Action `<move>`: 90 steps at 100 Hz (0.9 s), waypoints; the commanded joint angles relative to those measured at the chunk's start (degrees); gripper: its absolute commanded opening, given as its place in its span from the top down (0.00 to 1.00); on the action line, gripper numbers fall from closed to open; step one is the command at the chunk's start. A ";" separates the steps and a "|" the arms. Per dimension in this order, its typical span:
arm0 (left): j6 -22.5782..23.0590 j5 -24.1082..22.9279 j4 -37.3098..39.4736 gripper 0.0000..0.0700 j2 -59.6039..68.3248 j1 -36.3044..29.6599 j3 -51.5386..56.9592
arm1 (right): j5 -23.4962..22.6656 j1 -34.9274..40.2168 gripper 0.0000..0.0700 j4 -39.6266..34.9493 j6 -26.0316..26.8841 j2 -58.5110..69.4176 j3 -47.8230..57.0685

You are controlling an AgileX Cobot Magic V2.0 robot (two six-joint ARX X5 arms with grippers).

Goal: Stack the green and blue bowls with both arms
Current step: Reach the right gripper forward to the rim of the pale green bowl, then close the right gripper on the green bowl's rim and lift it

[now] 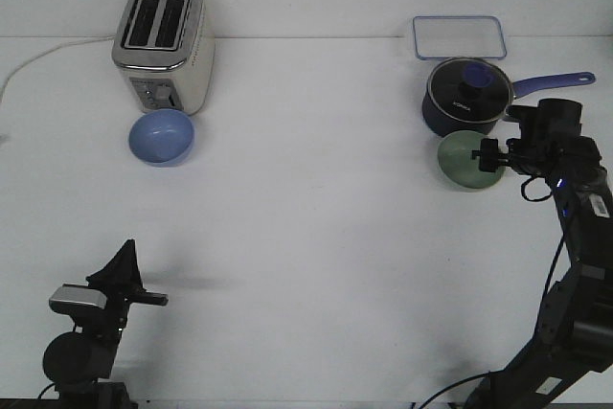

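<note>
We judge both bowls light, rigid and slick, so we grip at the rim. The green bowl [466, 160] sits at 3 o'clock on the desk [316, 237], just before the saucepan [463, 95], the right gripper [487, 157] over its rim, whether firmly holding it we cannot tell. The blue bowl [161, 136] sits at 10 o'clock before the toaster [163, 43]; the left gripper [123, 270], at 7 o'clock, looks closed and empty.

Bright, even overhead light washed the white table [306, 237] nearly flat, leaving only soft, faint shadows beside the toaster [163, 45] and under the left arm [101, 318], with mild softness and little glare throughout.

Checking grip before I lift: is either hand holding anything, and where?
The right hand is at the green bowl's rim; a firm hold cannot be told. The left hand holds nothing.
</note>
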 commanded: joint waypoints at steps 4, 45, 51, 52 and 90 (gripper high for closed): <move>0.02 -0.13 0.59 0.99 -0.13 0.07 -1.14 | -0.22 -0.09 0.36 0.87 -0.72 3.06 1.20; 0.02 -0.13 0.59 0.99 -0.13 0.07 -1.14 | -0.33 -0.09 0.68 0.59 -0.63 8.35 1.20; 0.02 -0.13 0.59 0.99 -0.13 0.07 -1.14 | -0.33 -0.09 0.89 0.59 -0.61 8.31 1.20; 0.02 -0.13 0.59 0.99 -0.13 0.07 -1.14 | -0.33 -0.09 0.92 0.55 -0.61 8.31 1.20; 0.02 -0.11 0.59 0.99 -0.13 0.07 -1.14 | -2.45 -0.07 1.00 -1.64 2.08 4.94 1.25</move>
